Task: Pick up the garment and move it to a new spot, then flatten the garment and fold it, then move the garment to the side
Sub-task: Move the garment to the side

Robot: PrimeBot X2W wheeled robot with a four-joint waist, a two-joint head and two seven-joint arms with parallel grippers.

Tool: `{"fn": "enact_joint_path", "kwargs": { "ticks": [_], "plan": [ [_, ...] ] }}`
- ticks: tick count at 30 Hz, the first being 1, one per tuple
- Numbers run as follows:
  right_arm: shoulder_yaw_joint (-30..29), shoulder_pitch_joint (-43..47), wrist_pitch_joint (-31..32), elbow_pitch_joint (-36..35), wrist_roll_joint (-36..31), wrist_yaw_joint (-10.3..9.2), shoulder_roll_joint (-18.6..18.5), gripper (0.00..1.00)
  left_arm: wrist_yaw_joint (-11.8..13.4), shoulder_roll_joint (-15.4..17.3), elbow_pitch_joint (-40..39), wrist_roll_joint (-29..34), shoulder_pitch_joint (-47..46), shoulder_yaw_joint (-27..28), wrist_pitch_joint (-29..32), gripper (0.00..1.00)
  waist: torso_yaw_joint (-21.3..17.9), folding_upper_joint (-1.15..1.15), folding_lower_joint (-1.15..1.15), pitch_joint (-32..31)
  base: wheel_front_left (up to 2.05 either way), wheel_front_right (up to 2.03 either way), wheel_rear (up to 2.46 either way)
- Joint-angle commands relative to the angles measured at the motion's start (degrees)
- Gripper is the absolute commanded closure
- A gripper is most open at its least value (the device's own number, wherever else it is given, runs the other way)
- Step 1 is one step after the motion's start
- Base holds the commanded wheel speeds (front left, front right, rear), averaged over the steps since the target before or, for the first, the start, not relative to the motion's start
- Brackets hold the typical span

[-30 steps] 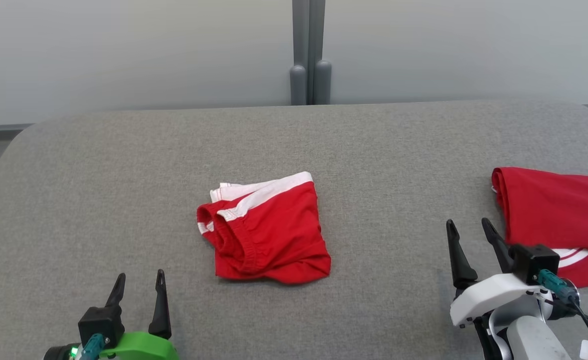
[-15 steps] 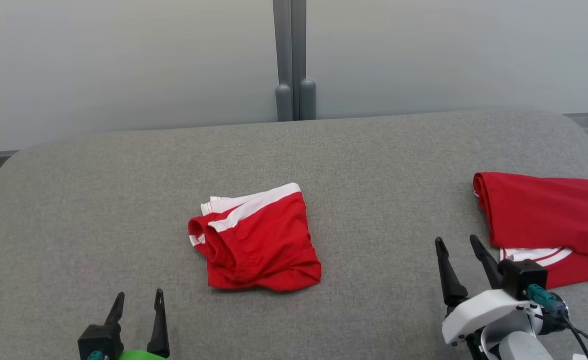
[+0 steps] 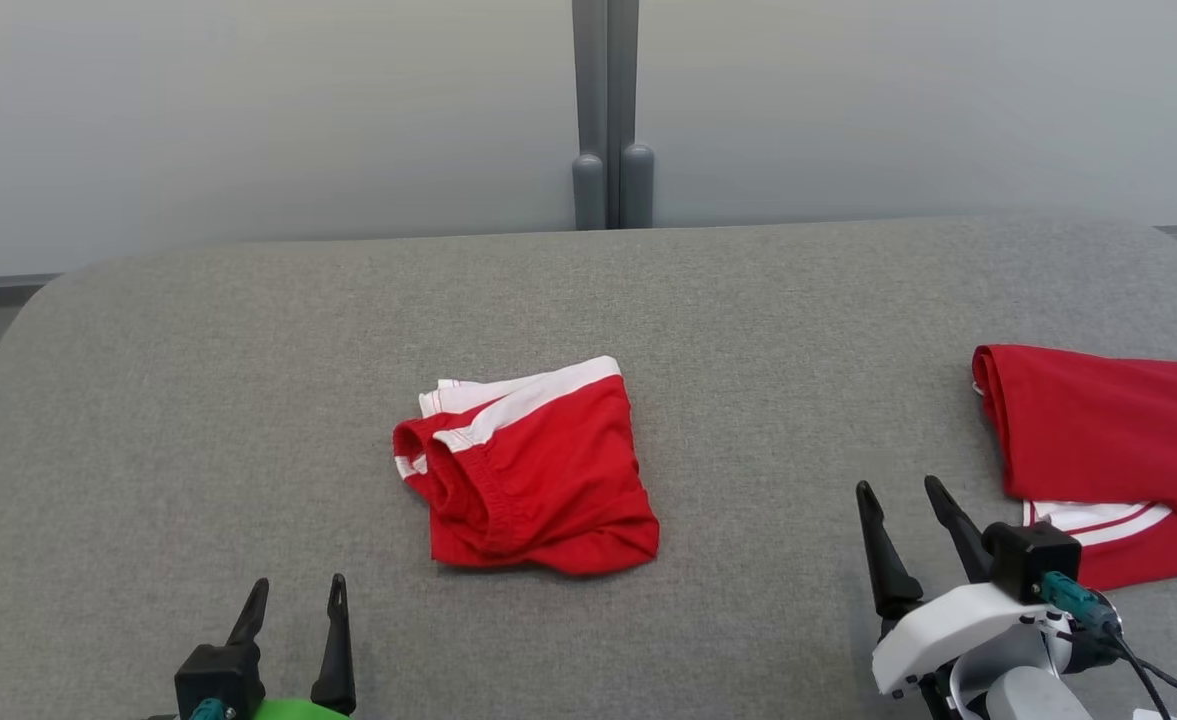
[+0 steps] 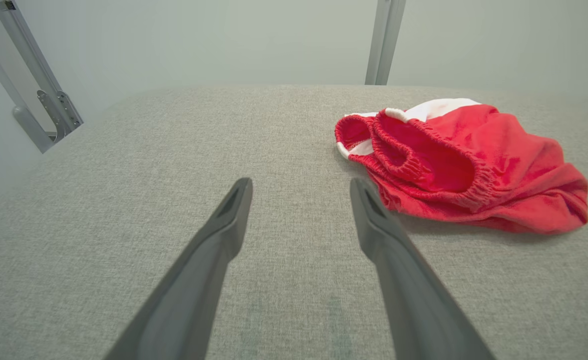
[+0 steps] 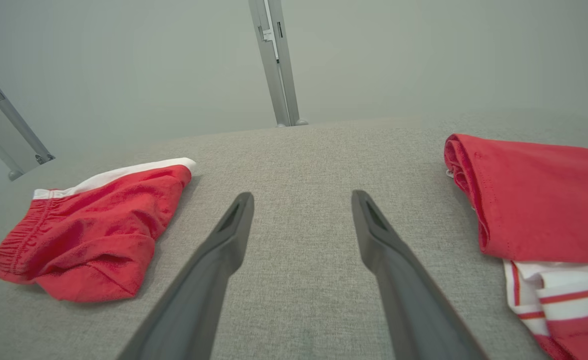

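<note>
Camera turned a bit. Two red clothes: shorts point(image 3: 538, 470), shirt point(image 3: 1098, 430); right wrist view has both. Left gripper point(image 3: 298, 580), right gripper point(image 3: 897, 484) spread wide, empty

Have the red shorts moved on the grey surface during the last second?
No. The shorts lie at the same offset from the grey post behind; only the camera shifted.

Red shorts point(image 3: 538, 470) with white trim, folded over into a compact bundle, elastic waistband opening facing left. Lying slightly rumpled near the middle of the grey bench point(image 3: 198, 400).
</note>
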Motion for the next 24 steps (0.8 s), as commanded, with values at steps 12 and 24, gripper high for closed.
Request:
{"fn": "enact_joint_path", "kwargs": {
  "ticks": [12,24],
  "plan": [
    [4.8,-7.3,-0.2,4.1,5.5,-0.02,-0.1,0.00,-1.1,0.2,-0.3,0.2,-1.9,-5.8,0.0,0.00,12.7,0.00,0.00,4.7,0.00,0.00,0.00],
    [6.9,-17.5,-0.2,20.0,12.4,-0.02,-0.2,0.00,-1.4,0.1,0.2,-0.1,-3.1,-7.4,0.0,0.00,22.8,0.00,0.00,8.5,0.00,0.00,0.00]
  ]
}}
